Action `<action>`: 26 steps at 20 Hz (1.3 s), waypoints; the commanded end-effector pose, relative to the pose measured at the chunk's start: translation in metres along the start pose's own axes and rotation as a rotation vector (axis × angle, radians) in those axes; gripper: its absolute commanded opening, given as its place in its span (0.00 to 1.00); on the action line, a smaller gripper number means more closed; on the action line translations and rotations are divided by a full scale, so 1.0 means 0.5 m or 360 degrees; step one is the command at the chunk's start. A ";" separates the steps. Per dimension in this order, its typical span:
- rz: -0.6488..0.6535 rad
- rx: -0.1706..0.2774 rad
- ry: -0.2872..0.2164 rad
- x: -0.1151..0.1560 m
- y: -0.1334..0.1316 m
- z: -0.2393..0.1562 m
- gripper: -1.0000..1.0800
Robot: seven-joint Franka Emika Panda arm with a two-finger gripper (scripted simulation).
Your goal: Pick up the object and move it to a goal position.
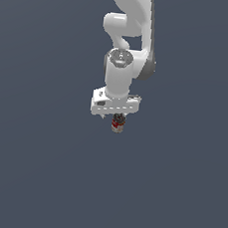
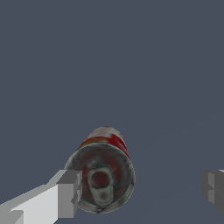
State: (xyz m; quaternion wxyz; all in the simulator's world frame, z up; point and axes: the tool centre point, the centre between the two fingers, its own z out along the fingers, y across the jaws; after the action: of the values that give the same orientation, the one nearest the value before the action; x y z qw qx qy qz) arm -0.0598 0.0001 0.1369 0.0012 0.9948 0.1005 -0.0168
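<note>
The object is a small tin can with a red-and-white label and a dark metal top. It stands upright on the grey floor, directly under my white gripper. In the wrist view the can lies between the two fingers of the gripper. One finger is right against the can's side. The other finger is well apart from it, with bare floor between. The jaws are open and hold nothing. In the exterior view the fingers are mostly hidden behind the hand.
The plain dark grey floor spreads all around the can. The white arm rises behind the gripper toward the top of the exterior view.
</note>
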 end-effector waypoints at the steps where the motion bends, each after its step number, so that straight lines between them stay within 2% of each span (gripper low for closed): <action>1: -0.0089 -0.0002 0.0020 -0.011 -0.024 0.008 0.96; 8: -0.0227 -0.0005 0.0050 -0.030 -0.060 0.019 0.96; 15: -0.0232 -0.0005 0.0051 -0.031 -0.061 0.026 0.96; 26: -0.0240 -0.0005 0.0053 -0.031 -0.064 0.111 0.96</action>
State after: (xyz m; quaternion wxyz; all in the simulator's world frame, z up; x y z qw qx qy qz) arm -0.0832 0.0277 0.0870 -0.0002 0.9846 0.1749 -0.0007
